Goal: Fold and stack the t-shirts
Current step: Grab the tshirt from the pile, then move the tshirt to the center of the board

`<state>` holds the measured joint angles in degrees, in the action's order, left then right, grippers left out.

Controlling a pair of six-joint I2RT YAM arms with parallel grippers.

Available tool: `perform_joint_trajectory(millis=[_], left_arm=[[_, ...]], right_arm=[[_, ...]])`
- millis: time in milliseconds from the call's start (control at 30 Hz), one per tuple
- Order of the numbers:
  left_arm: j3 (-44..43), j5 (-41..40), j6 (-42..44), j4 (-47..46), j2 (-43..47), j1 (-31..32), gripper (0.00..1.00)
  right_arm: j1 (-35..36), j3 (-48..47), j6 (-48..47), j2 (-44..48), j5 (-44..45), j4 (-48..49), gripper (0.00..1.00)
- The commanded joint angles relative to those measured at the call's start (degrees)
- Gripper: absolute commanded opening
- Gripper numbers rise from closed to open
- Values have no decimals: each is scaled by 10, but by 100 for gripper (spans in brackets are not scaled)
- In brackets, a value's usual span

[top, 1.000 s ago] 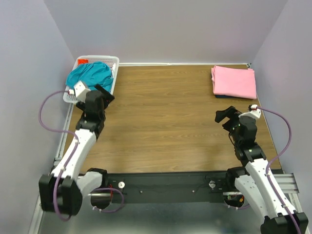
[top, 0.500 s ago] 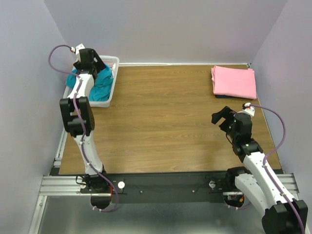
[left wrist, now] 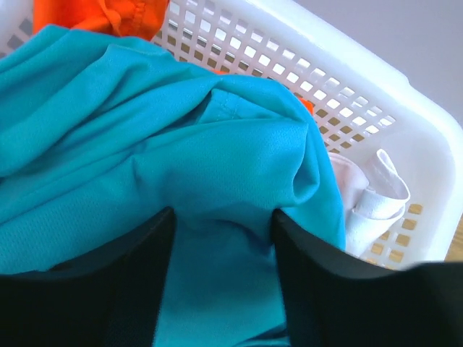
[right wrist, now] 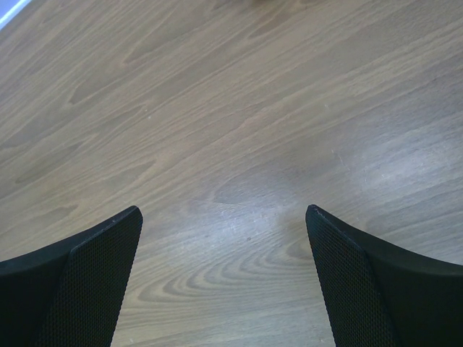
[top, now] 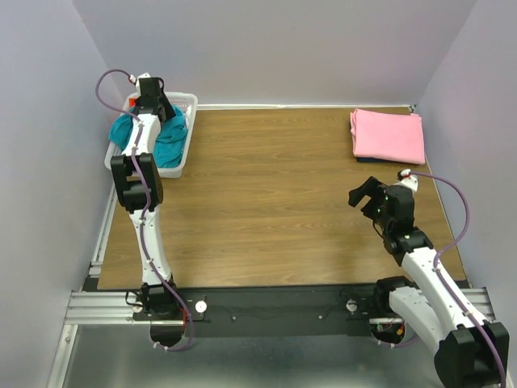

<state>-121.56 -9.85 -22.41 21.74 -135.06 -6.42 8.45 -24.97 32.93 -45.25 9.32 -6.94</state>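
Left wrist view: my left jaws straddle the teal t-shirt (left wrist: 130, 144) in the white lattice basket (left wrist: 391, 108); I cannot tell if they grip. Right jaws stand apart above the bench (right wrist: 217, 108).

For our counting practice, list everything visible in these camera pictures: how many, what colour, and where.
teal t-shirt: 1, teal, top of basket
orange-red t-shirt: 1, orange-red, basket, partly buried
white t-shirt: 1, white, basket, beside teal
pink t-shirt: 1, pink, folded, far right corner
basket: 1, white, far left corner
table: 1, brown wood
left gripper: 1, black, open over teal t-shirt
right gripper: 1, black, open over bare table
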Motion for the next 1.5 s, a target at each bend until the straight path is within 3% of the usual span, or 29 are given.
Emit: perform_joint_trajectory(millis=[0,67,167,300,867,1133,1333,1467], left_arm=[[-32,0,10,29,-37,0,58],[-43,4,10,36,-43,-1,51],[-51,4,9,36,-43,0,25],[-45,7,13,35,-16,-1,0],[8,28,32,20,199,11,0],[7,29,40,9,335,49,0],[18,-52,68,-13,440,163,0],[74,-33,73,-57,511,242,0]], right_arm=[[1,-16,-8,-3,-10,4,100],[0,-15,-8,-1,-9,5,100],[0,-14,-8,1,-9,5,100],[0,-15,-8,-1,-11,5,100],[1,-15,-8,17,-33,6,100],[1,-14,-9,34,-44,6,100],[1,-12,-10,41,-59,5,100],[1,-10,-8,52,-66,6,100]])
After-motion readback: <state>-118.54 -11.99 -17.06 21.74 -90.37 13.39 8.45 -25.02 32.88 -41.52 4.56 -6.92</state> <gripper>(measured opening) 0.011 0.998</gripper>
